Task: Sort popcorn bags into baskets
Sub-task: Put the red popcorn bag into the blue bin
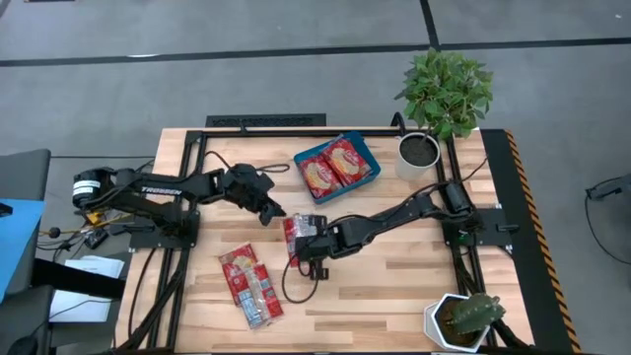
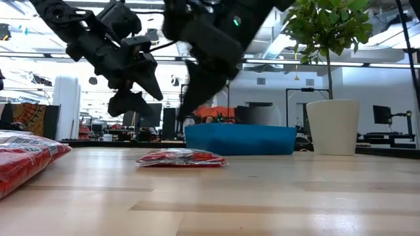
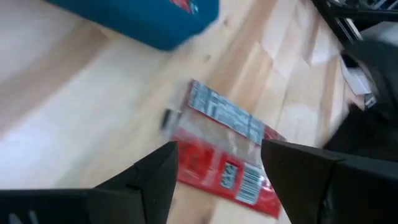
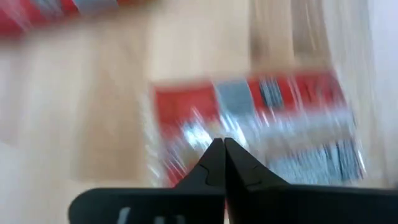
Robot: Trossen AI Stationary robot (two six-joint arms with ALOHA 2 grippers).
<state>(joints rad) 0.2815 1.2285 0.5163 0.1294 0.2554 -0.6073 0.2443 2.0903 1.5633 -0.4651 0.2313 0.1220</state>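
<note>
Red packet (image 1: 293,233): flat mid-worktop, not yet lifted.
Left fingers (image 3: 217,180): spread above it; descend squarely.
Right fingers (image 4: 224,163): closed, empty; clear first.

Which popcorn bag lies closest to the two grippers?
The single bag at the table's middle, between the left gripper and right gripper. Others lie in the teal basket or near the front edge.

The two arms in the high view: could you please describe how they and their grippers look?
Both arms are dark, jointed and slim. The left arm bears white lettering and trails black cables. The left gripper and right gripper each have two black, tapering fingers.
</note>
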